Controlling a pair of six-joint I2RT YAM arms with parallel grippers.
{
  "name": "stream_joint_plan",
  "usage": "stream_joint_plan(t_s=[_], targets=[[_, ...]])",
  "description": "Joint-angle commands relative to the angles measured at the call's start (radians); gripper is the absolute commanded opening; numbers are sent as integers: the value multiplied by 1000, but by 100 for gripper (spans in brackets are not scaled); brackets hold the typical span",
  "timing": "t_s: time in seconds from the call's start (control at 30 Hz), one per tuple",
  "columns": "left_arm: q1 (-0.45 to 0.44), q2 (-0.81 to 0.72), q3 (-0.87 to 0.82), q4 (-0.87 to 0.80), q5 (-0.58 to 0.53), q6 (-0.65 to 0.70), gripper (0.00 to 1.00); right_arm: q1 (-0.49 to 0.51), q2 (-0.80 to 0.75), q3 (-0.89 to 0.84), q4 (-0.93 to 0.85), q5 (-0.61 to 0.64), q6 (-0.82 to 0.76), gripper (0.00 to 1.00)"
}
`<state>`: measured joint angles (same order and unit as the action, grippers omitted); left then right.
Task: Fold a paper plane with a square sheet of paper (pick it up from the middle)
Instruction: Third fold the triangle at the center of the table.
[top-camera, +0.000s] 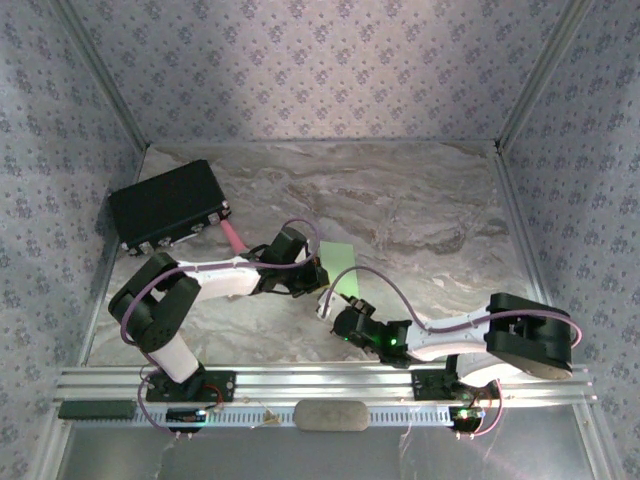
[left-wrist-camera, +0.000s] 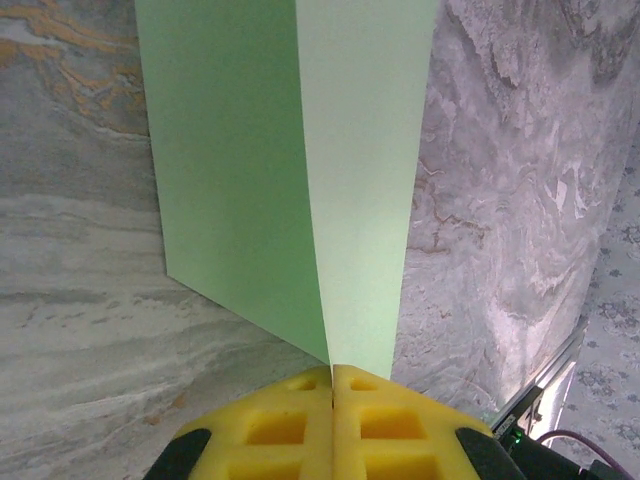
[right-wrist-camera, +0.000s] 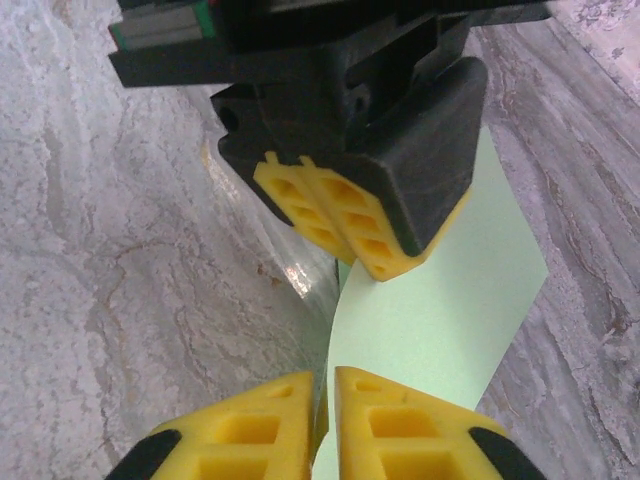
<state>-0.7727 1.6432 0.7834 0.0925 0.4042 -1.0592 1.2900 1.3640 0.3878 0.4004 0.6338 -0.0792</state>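
**Top external view.** The left tool (top-camera: 317, 273) is over the middle of the marble-patterned surface (top-camera: 430, 220) and serves as the reference point. The square sheet of paper (top-camera: 338, 255), pale green, rises just beyond and to the right of this tool and touches it. The right tool (top-camera: 333, 302) is immediately on the near side of the left tool, its tip pointing toward it. A black box (top-camera: 168, 205) lies well to the far left of the left tool, and a pink cylinder (top-camera: 232, 237) lies between the box and the tool.

**Left wrist view.** The yellow pads of the left tool (left-wrist-camera: 332, 372) are pressed flat together, clenched on the sheet (left-wrist-camera: 300, 180). The paper runs straight away from the pads as two panels that meet in a sharp centre crease, the left panel darker, the right one paler. The surface (left-wrist-camera: 80, 290) lies on both sides of it.

**Right wrist view.** The left tool (right-wrist-camera: 335, 215) hangs above, pads clamped, with the sheet (right-wrist-camera: 440, 320) curving down from it. The right tool (right-wrist-camera: 324, 385) is directly below the left tool. Its pads are drawn to a narrow slit, and the lower edge of the sheet passes into it, not yet pinched there. The surface (right-wrist-camera: 120, 260) lies behind both.
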Motion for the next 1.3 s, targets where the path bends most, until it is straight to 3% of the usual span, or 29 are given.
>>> stream_joint_plan(t_s=[0.0, 0.13, 0.33, 0.47, 0.57, 0.67, 0.93, 1.27], targets=[[-6, -16, 17, -26, -8, 18, 1, 2, -24, -13, -1, 25, 19, 11], [-4, -20, 26, -39, -14, 28, 6, 1, -26, -12, -20, 8, 24, 5], [3, -58, 48, -112, -49, 64, 21, -24, -36, 0, -66, -48, 68, 2], [19, -115, 49, -181, -102, 89, 43, -79, -63, 18, -123, -189, 141, 1], [37, -158, 45, -225, -136, 105, 49, -149, -94, 39, -164, -332, 221, 0], [56, -184, 45, -251, -143, 119, 50, -232, -111, 64, -204, -499, 282, 0], [90, -186, 54, -260, -118, 136, 46, -385, -80, 136, -308, -748, 464, 0], [110, -161, 92, -258, -69, 163, 39, -471, -2, 189, -263, -1031, 601, 0]])
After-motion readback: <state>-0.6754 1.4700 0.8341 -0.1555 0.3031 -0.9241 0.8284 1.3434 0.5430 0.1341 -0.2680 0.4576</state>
